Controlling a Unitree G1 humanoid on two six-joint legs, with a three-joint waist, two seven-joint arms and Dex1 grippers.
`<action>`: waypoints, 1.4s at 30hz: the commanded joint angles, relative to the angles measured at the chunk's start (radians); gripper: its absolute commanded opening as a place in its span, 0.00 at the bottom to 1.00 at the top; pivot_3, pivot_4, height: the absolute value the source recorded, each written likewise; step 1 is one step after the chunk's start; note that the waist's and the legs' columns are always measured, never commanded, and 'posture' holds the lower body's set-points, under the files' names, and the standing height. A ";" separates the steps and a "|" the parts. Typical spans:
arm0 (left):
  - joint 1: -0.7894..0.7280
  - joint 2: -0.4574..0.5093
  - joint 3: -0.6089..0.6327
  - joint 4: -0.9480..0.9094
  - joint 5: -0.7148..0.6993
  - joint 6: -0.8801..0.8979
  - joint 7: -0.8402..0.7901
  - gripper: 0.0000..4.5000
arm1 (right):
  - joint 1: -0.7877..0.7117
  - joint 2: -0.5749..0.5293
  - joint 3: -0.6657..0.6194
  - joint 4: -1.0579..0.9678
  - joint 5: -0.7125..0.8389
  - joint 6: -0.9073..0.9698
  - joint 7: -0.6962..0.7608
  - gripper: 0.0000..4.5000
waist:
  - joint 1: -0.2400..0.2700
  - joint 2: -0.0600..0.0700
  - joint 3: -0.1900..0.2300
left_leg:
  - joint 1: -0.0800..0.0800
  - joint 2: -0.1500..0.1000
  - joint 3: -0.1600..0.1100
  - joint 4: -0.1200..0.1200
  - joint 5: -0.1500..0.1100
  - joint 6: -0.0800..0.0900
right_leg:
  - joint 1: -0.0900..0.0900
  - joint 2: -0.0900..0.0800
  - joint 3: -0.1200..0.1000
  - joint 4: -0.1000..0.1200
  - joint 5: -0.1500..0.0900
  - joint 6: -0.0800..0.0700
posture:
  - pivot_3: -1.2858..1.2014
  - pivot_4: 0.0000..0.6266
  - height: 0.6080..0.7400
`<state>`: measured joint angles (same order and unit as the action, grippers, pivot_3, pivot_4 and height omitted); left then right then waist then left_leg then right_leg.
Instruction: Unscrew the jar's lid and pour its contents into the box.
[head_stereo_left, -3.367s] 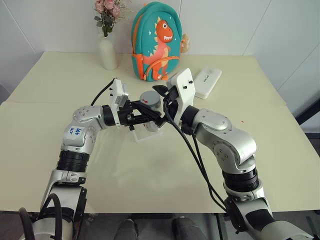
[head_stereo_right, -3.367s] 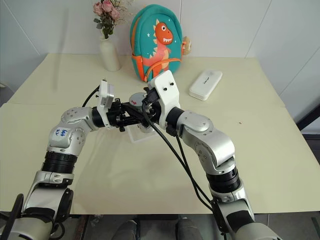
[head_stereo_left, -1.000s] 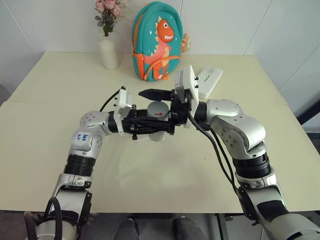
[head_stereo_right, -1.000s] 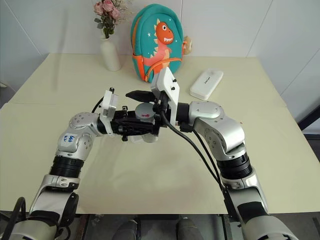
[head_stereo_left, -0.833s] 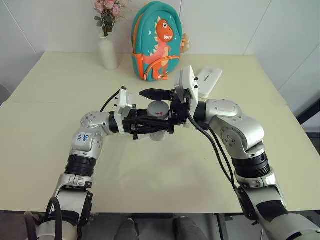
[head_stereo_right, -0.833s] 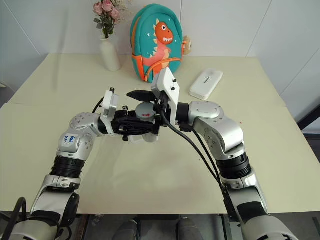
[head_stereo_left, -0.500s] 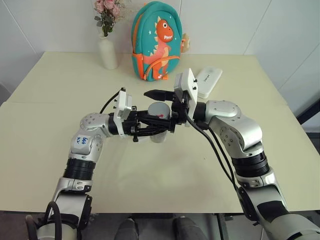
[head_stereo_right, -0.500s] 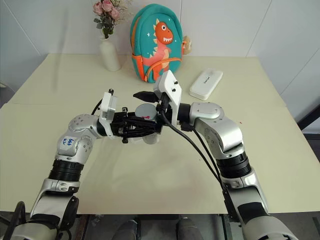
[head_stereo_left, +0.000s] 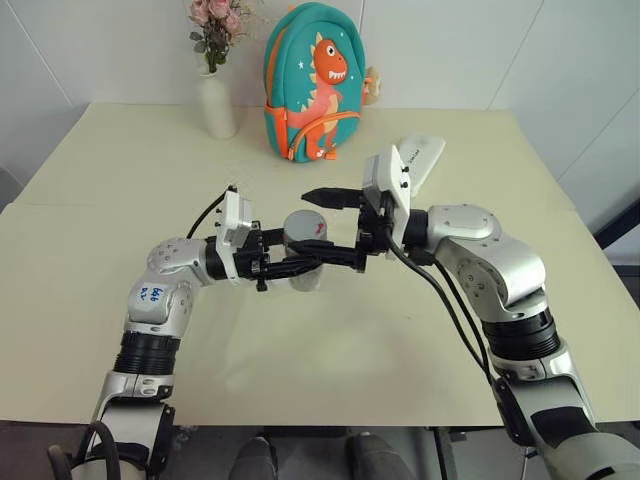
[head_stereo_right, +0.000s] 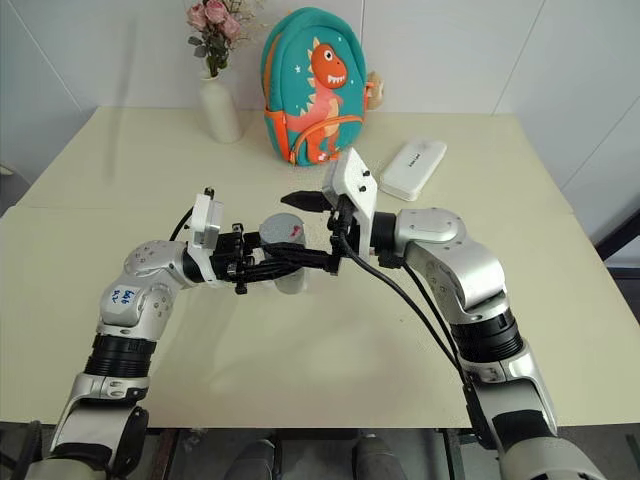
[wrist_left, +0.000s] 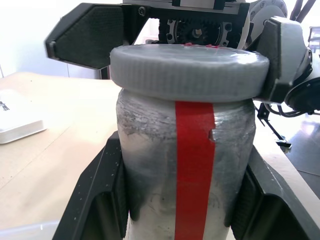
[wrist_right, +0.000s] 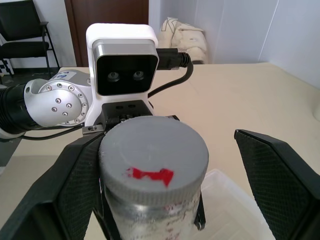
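The jar (head_stereo_left: 303, 250) is being held upright above the table's middle, clamped at its body by the left gripper (head_stereo_left: 296, 263). The right gripper (head_stereo_left: 322, 222) is spread wide around the lid (wrist_right: 152, 159), not yet pinching it. The jar is judged light, rigid and slippery; the lid's ribbed rim is best gripped.

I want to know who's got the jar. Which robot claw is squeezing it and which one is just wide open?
The left gripper squeezes the jar, its fingers clamped on the body under the lid. The right gripper is the wide-open one, fingers spread beside the lid.
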<state>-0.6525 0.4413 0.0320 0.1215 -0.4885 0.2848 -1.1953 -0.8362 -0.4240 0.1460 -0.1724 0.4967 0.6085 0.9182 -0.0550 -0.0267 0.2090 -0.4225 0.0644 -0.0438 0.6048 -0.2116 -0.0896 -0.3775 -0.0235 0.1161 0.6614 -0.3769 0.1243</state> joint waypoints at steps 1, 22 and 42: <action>0.007 0.014 0.017 -0.046 -0.033 -0.020 -0.025 0.45 | 0.015 -0.050 -0.088 -0.045 0.016 0.022 -0.035 0.95 | 0.000 0.000 0.000 | 0.000 0.000 0.000 0.000 0.000 0.000 | 0.000 0.000 0.000 0.000 0.000 0.000 | 0.52 0.24 1.00; -0.117 -0.054 -0.010 0.180 -0.001 -0.151 -0.116 0.45 | 0.016 0.037 -0.087 -0.139 0.159 0.107 -0.103 0.95 | -0.001 0.000 0.000 | 0.000 0.000 0.000 0.000 0.000 0.000 | 0.000 0.000 0.000 0.000 0.000 0.000 | 0.52 0.24 1.00; -0.129 -0.064 -0.025 0.179 0.008 -0.159 -0.143 0.45 | -0.065 0.099 -0.009 0.053 -0.009 -0.032 -0.079 0.95 | 0.000 0.001 0.001 | 0.000 0.000 0.000 0.001 0.000 0.000 | 0.000 0.000 0.000 0.000 0.000 0.000 | 0.52 0.24 1.00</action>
<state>-0.7816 0.3723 0.0141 0.3316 -0.4761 0.1363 -1.3216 -0.8770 -0.3194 0.1663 -0.1059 0.4906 0.5933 0.8435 -0.0551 -0.0257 0.2096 -0.4226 0.0644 -0.0440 0.6058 -0.2114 -0.0893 -0.3771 -0.0232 0.1160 0.6617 -0.3770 0.1246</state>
